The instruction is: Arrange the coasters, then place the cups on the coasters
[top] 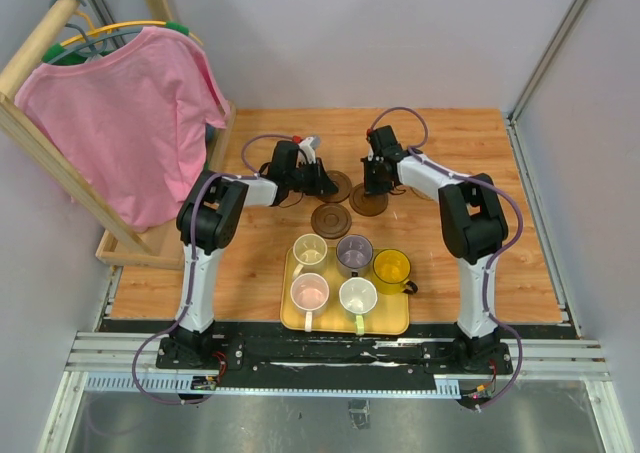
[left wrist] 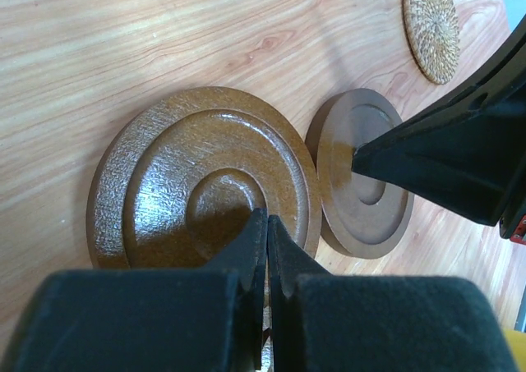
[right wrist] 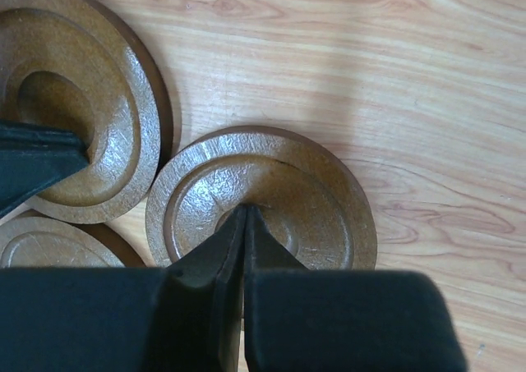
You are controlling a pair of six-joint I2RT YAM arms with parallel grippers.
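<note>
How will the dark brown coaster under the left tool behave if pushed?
The dark brown coaster looks rigid and flat, so it would probably slide, not roll or tip. Its glossy face might let the shut left tool skid.

I see glossy dark brown coasters [left wrist: 205, 183], ringed and finely grained; one woven straw-like coaster [left wrist: 430, 27]; worktop [left wrist: 123, 35] smooth pale wood, slight sheen; left hand [left wrist: 266, 222] and right hand [right wrist: 245, 212] matt black; cups [top: 310, 291] translucent plastic.

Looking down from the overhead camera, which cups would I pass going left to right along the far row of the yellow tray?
pale yellow cup → purple-grey cup → amber yellow cup
</note>
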